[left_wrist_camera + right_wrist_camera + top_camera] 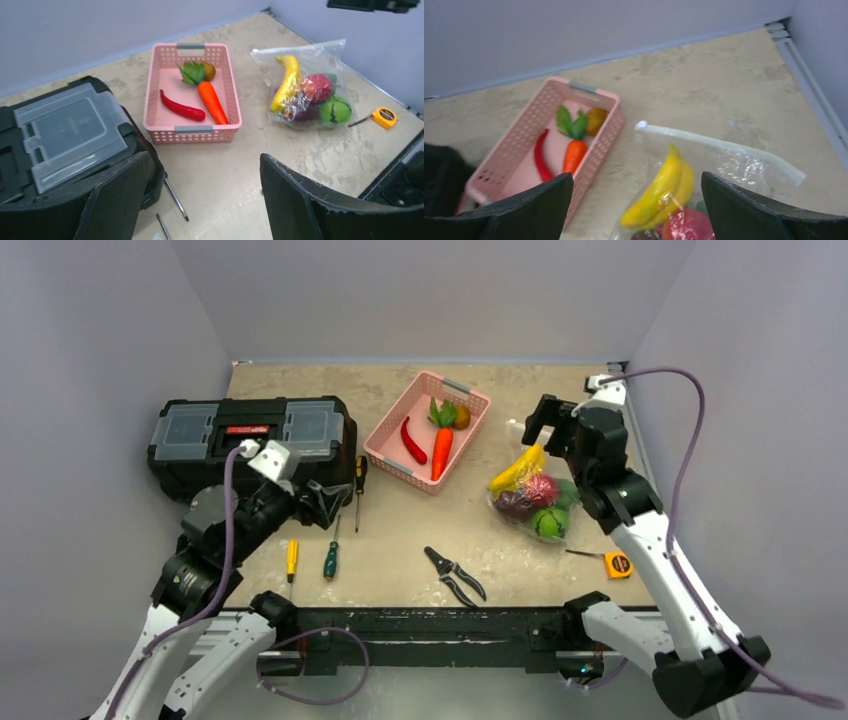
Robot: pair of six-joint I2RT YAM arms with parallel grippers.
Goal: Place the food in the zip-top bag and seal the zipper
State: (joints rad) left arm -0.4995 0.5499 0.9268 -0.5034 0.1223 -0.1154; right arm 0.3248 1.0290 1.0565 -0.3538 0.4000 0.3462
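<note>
The zip-top bag lies flat on the table, right of centre, between the pink basket and the right arm. Its long axis runs from near to far, leaning a little right at the far end. The zipper is at the far end, so the mouth faces the back wall. Whether that strip is pressed shut along its whole length cannot be told.

The food sits inside. The banana lies lengthwise along the bag's left side, one end up near the zipper. The red fruit and maroon fruit are beside it, and the green round fruit is at the closed near end.

The right gripper hangs over the bag's far end, fingers spread wide and gripping nothing (the bag lies free below). The left gripper is well apart on the left, by the black toolbox, its fingers also spread and empty.

The basket holds a carrot, a red chili and a small brown fruit. A yellow tape measure lies just near of the bag, and pruning shears lie toward the table's front edge.
</note>
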